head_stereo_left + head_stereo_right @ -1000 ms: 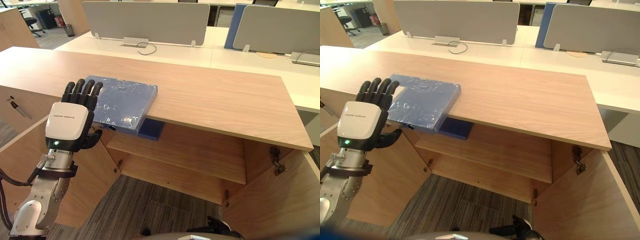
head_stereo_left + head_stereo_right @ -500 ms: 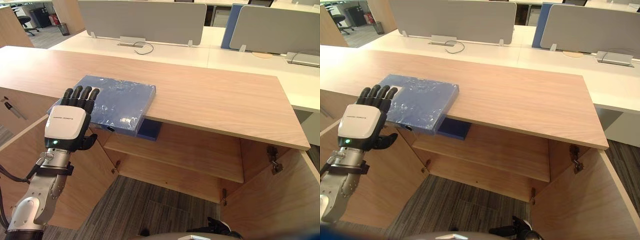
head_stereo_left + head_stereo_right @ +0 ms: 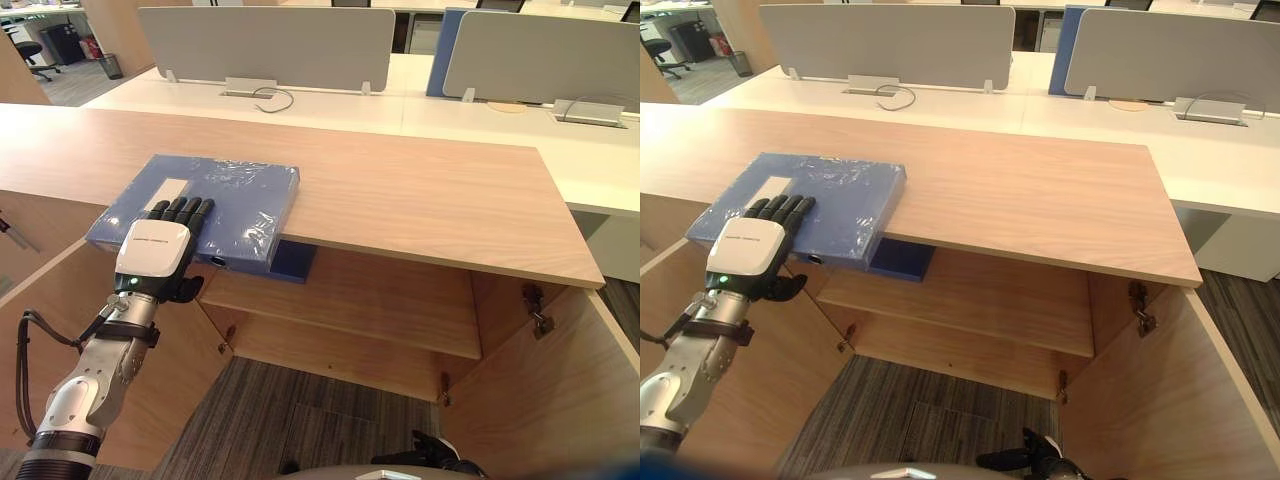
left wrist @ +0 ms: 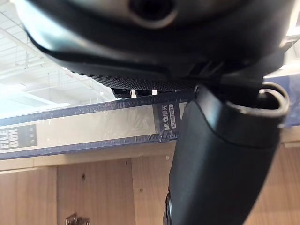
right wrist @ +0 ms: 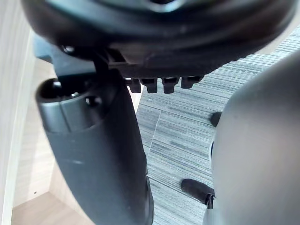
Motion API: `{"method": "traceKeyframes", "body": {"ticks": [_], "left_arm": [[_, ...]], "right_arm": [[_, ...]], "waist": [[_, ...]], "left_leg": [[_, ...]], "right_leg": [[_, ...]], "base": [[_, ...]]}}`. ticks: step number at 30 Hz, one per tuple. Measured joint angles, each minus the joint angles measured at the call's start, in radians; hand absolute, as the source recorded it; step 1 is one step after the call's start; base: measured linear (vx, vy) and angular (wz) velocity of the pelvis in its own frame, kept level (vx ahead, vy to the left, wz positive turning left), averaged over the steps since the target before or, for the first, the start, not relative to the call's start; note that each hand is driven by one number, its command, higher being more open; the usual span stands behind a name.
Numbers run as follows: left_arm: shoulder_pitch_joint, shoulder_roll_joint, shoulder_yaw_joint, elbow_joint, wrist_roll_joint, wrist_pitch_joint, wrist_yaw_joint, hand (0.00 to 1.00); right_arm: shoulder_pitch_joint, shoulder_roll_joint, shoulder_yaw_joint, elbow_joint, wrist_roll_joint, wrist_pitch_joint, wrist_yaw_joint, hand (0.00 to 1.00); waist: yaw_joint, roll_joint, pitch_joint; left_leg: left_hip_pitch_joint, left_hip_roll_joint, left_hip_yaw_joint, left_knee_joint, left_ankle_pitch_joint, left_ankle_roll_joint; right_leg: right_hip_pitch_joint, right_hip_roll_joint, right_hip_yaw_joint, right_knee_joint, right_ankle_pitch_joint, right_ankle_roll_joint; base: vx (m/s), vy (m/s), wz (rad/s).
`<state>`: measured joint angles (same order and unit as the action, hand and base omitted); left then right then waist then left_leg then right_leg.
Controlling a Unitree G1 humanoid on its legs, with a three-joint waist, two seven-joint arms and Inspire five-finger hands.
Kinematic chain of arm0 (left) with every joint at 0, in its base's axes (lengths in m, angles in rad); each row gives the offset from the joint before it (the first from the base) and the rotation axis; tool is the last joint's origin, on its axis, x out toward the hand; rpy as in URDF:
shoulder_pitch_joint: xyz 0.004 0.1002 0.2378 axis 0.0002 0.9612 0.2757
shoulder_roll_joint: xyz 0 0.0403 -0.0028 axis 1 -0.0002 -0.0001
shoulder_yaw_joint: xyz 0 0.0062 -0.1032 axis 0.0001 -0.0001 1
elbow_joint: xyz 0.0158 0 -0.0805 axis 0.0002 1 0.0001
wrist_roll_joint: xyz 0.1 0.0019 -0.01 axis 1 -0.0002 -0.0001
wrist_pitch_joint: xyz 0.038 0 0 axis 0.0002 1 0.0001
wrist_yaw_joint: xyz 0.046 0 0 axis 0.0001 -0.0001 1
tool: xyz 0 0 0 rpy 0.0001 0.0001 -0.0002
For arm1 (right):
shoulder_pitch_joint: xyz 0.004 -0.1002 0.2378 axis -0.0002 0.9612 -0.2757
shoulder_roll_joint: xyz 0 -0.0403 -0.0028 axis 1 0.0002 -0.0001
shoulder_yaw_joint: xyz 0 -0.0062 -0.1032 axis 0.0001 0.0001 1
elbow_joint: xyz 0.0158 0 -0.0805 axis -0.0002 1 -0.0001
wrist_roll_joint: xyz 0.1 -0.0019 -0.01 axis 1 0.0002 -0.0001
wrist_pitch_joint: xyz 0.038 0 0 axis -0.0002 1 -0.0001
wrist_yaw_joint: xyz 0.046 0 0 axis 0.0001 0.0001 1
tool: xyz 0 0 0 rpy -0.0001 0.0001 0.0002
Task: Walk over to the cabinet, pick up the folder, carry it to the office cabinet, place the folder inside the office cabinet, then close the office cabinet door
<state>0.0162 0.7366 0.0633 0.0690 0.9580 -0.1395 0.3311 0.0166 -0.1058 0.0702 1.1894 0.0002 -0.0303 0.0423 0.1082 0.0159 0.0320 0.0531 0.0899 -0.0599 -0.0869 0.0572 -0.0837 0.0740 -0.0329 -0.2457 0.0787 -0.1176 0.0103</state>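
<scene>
Left hand (image 3: 155, 250) is resting straight fingers atop the blue folder (image 3: 240, 195) overhanging the bench's (image 3: 420, 200) front edge, thumb beneath; lifting, shelving and door closing are remaining.

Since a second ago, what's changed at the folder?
The left hand has come down onto the folder; its straight fingers now lie flat on top, with no grasp yet. The folder still overhangs the front edge of the cabinet top.
</scene>
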Motion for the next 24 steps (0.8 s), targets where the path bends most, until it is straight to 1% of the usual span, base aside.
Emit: {"method": "traceKeyframes", "body": {"ticks": [3, 5, 7, 10, 17, 20, 22, 24], "left_arm": [[-0.037, 0.018, -0.009, 0.001, 0.017, 0.002, 0.004, 0.00], [-0.050, 0.021, -0.021, 0.001, 0.017, 0.006, 0.030, 0.00], [-0.089, 0.024, -0.022, 0.001, 0.017, 0.008, 0.049, 0.00], [-0.120, 0.048, -0.059, 0.007, 0.020, 0.009, 0.049, 0.00], [-0.159, 0.049, -0.074, 0.001, 0.043, 0.010, 0.061, 0.00], [-0.114, 0.012, -0.057, -0.102, 0.034, 0.021, 0.034, 0.00], [-0.041, -0.037, -0.043, -0.231, 0.026, 0.018, 0.011, 0.00], [0.065, -0.126, -0.044, -0.401, -0.005, -0.011, -0.007, 0.00]], "right_arm": [[0.000, -0.001, 0.000, 0.000, 0.000, 0.000, 0.000, 1.00], [0.000, -0.001, 0.000, 0.000, 0.000, 0.000, 0.000, 1.00], [0.002, -0.001, 0.000, 0.000, 0.000, 0.000, 0.000, 1.00], [0.003, -0.001, 0.000, 0.000, 0.000, 0.000, 0.000, 1.00], [0.001, -0.001, 0.000, 0.000, 0.000, 0.000, 0.000, 1.00], [0.001, -0.001, -0.001, 0.000, 0.000, 0.000, 0.000, 1.00], [0.001, -0.001, -0.003, 0.000, 0.001, 0.001, 0.000, 1.00], [0.001, 0.001, -0.006, 0.000, 0.004, 0.003, -0.001, 1.00]], "waist": [[-0.006, 0.003, -0.003], [-0.007, 0.004, -0.009], [-0.006, 0.003, -0.013], [-0.012, 0.005, -0.018], [-0.028, 0.007, -0.023], [-0.028, 0.005, -0.023], [-0.028, 0.005, -0.023], [-0.027, 0.004, -0.024]], "left_leg": [[0.004, 0.000, 0.006, 0.000, 0.000, 0.000], [0.005, 0.001, 0.014, 0.000, 0.000, 0.000], [0.009, 0.003, 0.015, -0.001, 0.000, 0.000], [0.015, 0.004, 0.021, -0.005, 0.000, 0.000], [0.015, 0.006, 0.025, -0.005, -0.001, -0.002], [0.010, 0.007, 0.024, -0.004, -0.003, -0.004], [0.008, 0.006, 0.024, -0.001, -0.004, -0.004], [0.005, 0.006, 0.025, 0.000, -0.004, -0.004]], "right_leg": [[0.001, 0.000, 0.006, 0.000, 0.003, 0.000], [0.001, 0.002, 0.013, -0.006, 0.008, 0.000], [0.007, 0.004, 0.015, -0.013, 0.014, 0.000], [0.015, 0.005, 0.021, -0.027, 0.023, 0.002], [0.016, 0.005, 0.024, -0.036, 0.026, 0.002], [0.015, 0.005, 0.024, -0.040, 0.026, 0.002], [0.015, 0.005, 0.024, -0.044, 0.026, 0.002], [0.013, 0.004, 0.025, -0.044, 0.026, 0.002]], "base": [[-0.02, 0.018, -0.06], [-0.01, 0.023, -0.10], [-0.01, 0.008, -0.02], [-0.03, 0.014, -0.06], [0.00, 0.007, -0.01], [0.02, 0.006, 0.00], [0.04, 0.013, 0.00], [0.05, 0.016, 0.00]]}}
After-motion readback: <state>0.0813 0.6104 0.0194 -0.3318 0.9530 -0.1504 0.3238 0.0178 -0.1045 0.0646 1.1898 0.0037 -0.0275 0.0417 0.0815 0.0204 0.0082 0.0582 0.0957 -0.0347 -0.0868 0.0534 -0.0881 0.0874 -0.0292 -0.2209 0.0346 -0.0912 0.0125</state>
